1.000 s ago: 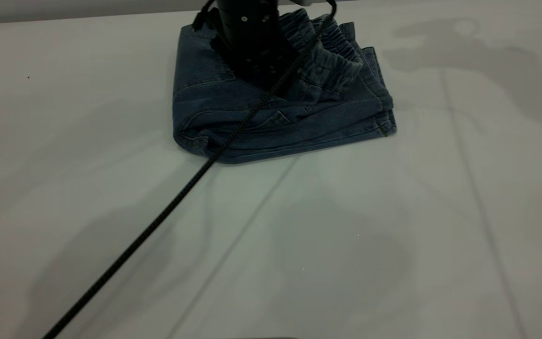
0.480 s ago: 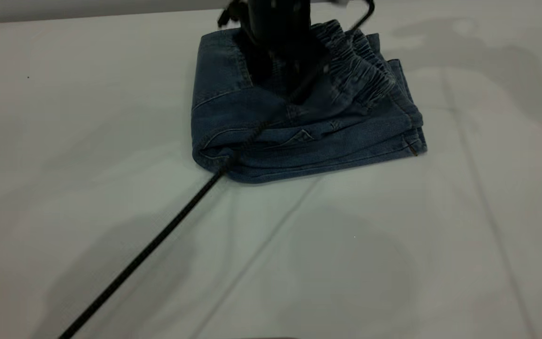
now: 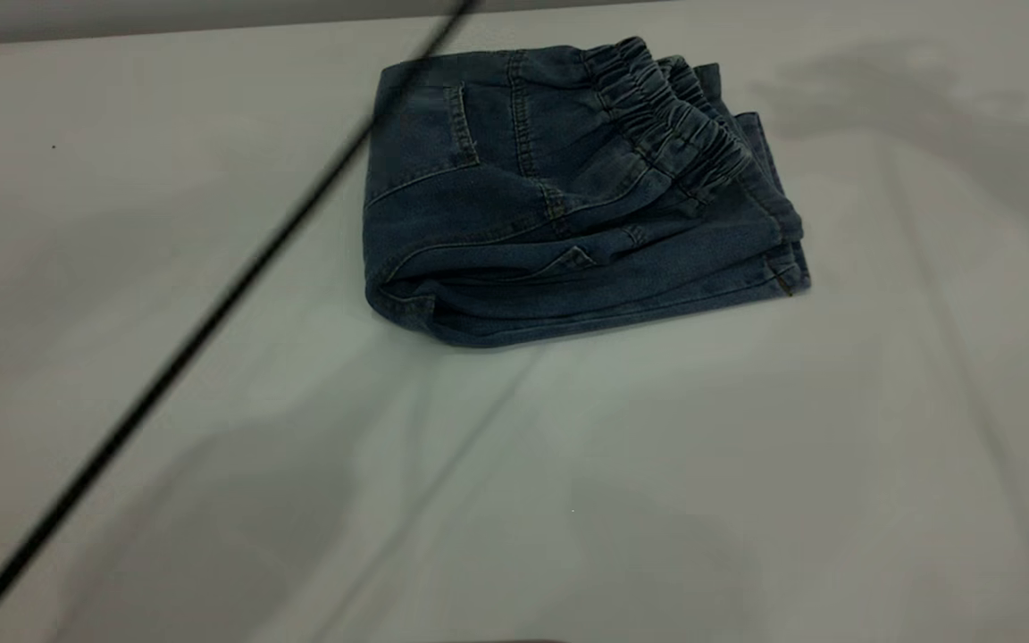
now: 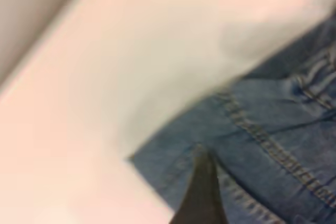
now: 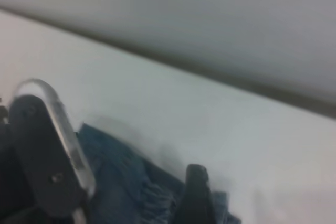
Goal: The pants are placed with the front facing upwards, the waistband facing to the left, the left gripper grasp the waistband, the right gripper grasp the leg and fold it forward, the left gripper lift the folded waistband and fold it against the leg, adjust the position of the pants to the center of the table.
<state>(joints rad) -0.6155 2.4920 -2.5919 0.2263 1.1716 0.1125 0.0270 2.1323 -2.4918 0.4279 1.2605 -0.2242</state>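
Denim pants (image 3: 581,192) lie folded near the table's (image 3: 747,500) far edge from outside, waistband (image 3: 671,121) on top; I judge only centring remains. My left gripper (image 4: 202,192) hangs over them, the right gripper (image 5: 197,192) beside; jaw states I cannot tell.

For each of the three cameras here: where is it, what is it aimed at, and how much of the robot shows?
Exterior: above the table, looking down at the folded pants; only a black cable shows.
Left wrist: on the left arm, facing denim and table; one dark tip of the left claw shows.
Right wrist: low over the table, facing its far edge; parts of the right claw show.
Shared: pants, table.
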